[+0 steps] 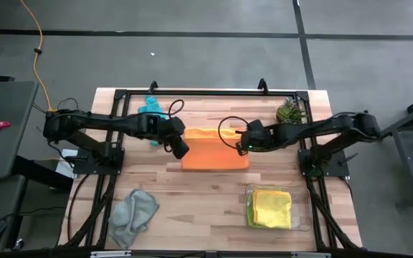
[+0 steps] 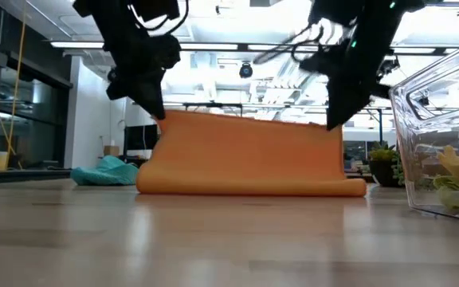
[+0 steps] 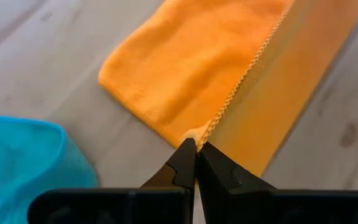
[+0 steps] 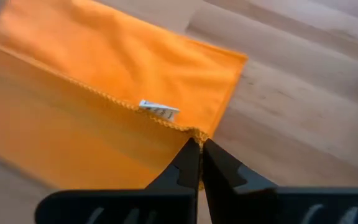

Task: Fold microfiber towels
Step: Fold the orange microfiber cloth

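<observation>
High view: both arms' jaws pinched on orange towel point(image 1: 214, 152) corners, teal towel point(image 1: 151, 109), plant point(image 1: 290, 112) behind.

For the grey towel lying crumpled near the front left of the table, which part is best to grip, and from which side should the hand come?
The grey towel lies in a loose heap, with no flat edge or corner clearly showing. Probably the best hold is a raised fold at the top of the heap, taken from straight above. The left hand is nearer, but it is shut on a corner of the orange towel.
</observation>
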`<control>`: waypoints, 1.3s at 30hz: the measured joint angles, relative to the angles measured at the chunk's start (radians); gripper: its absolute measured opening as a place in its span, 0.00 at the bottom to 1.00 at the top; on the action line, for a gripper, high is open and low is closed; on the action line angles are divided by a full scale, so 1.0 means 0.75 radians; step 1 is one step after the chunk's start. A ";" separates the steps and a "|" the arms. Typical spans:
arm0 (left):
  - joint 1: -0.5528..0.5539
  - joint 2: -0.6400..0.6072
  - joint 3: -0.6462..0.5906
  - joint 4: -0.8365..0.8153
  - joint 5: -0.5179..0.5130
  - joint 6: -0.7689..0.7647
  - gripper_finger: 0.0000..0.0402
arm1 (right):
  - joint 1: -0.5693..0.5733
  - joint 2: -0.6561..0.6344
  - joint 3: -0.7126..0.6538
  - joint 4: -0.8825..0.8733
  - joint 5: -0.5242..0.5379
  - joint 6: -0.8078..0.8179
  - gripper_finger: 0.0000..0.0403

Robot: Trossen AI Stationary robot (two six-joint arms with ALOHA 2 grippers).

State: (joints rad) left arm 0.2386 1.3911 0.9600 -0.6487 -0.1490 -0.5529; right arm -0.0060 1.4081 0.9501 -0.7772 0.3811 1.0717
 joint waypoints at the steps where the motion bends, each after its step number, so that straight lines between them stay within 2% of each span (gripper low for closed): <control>1: 0.006 0.010 0.000 0.008 -0.008 0.007 0.00 | -0.011 0.027 0.000 0.011 0.012 -0.007 0.00; 9: 0.032 0.125 0.000 0.063 -0.062 0.011 0.00 | -0.080 0.169 -0.001 0.075 0.010 -0.054 0.00; 21: 0.034 0.310 0.001 0.101 -0.327 -0.002 0.00 | -0.141 0.350 0.001 0.187 0.095 -0.045 0.00; 34: 0.033 0.425 0.001 0.149 -0.355 -0.010 0.00 | -0.213 0.420 0.000 0.266 0.124 -0.096 0.00; 39: 0.038 0.425 0.001 0.203 -0.376 0.087 0.00 | -0.236 0.420 -0.001 0.259 0.111 -0.114 0.00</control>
State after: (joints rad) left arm 0.2672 1.7100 0.9607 -0.4961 -0.4309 -0.4878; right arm -0.1831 1.7229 0.9497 -0.5827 0.4647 0.9863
